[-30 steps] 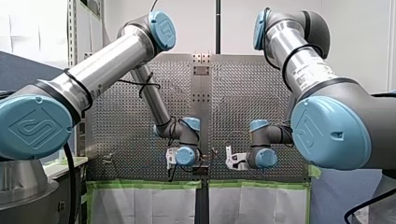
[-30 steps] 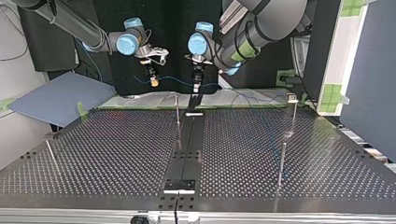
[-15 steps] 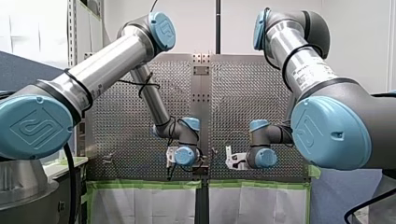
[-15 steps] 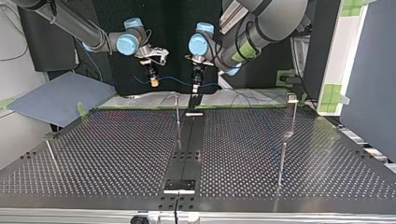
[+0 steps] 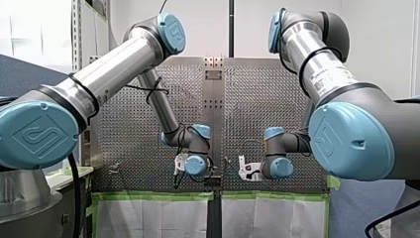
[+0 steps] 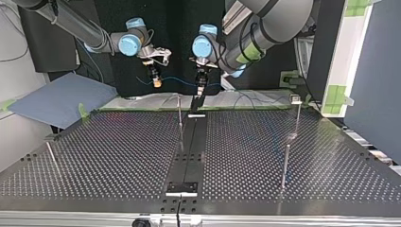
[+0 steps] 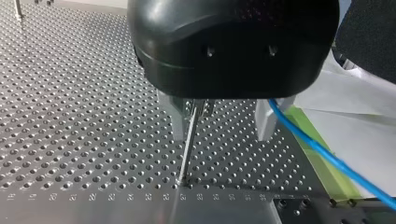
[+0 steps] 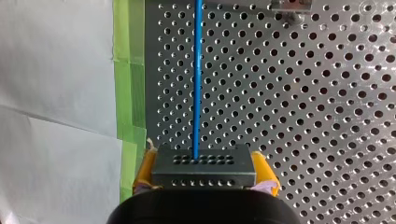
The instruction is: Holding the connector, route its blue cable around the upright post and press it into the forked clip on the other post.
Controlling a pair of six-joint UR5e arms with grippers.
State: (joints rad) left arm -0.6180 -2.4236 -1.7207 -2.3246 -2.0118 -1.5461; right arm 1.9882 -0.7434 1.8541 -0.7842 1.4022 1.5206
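Front view: my left arm [image 5: 114, 69] and my right arm [image 5: 322, 74] both reach down in front of the lower part of the upright perforated panel [image 5: 257, 99]. Their wrists sit low, 1 on each side of the centre strip. The wrists hide the grippers here, so I cannot tell their state from this view.

Top view: my right gripper [image 6: 156, 84] hangs at the view's left above the panel's far edge, with yellow showing at its tip. The blue cable [image 6: 177, 80] runs from it across to my left gripper [image 6: 201, 89], which points down near the middle. A thin upright post [image 6: 180, 116] stands just beside that gripper. A 2nd post with a small head [image 6: 298, 116] stands well apart at the view's right; I cannot tell the head's shape.

Left wrist view: my left gripper's 2 fingers [image 7: 178, 122] stand apart, released, gripping nothing. The thin post shows between them, close to 1 finger. The cable passes by the other finger and runs off over the green tape [image 7: 310, 140].

Right wrist view: my right gripper's yellow pads [image 8: 145, 170] are clamped on both sides of the grey connector [image 8: 203, 167]. The cable leaves the connector and runs straight ahead, in front of the panel.
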